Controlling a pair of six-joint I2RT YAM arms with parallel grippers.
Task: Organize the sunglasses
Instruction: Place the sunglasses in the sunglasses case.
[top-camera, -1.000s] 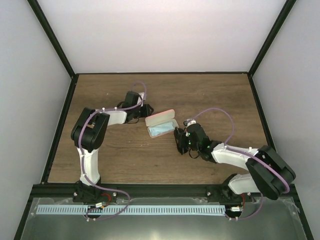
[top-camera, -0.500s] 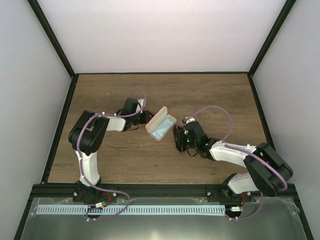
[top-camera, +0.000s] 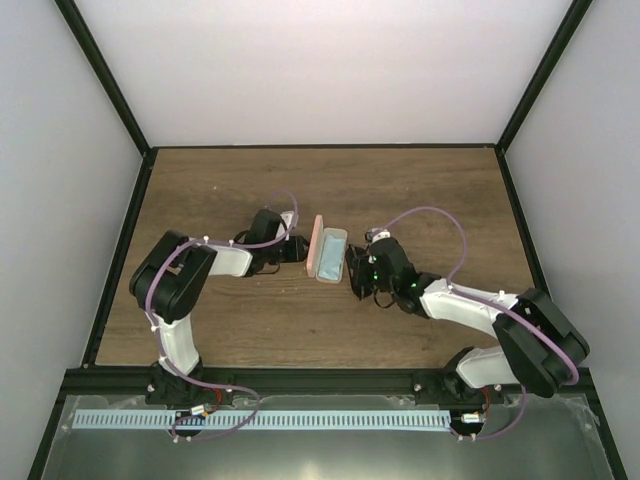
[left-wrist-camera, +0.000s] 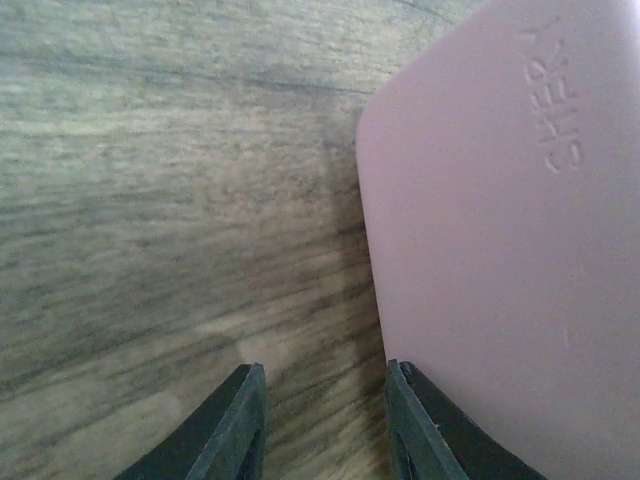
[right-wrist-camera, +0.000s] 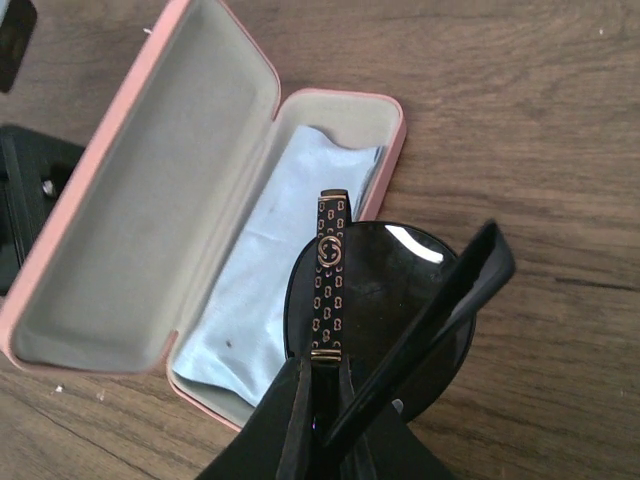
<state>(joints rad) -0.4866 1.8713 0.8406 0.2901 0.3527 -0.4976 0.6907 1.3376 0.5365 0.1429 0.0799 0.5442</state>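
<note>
- Nearest the bases, right hand (top-camera: 355, 277) clenched the sunglasses (right-wrist-camera: 385, 300) by a temple, at the case's (right-wrist-camera: 396, 130) edge.
- Case had swung square, lid (right-wrist-camera: 140, 200) up: ready for loading.
- Left hand (left-wrist-camera: 322, 400), part-open and empty, braced the lid.

Cloth (right-wrist-camera: 270, 290) inside open case (right-wrist-camera: 150, 200); left claw (left-wrist-camera: 322, 410) at its left, sunglasses (right-wrist-camera: 390, 290) seemingly just beside its right edge
</note>
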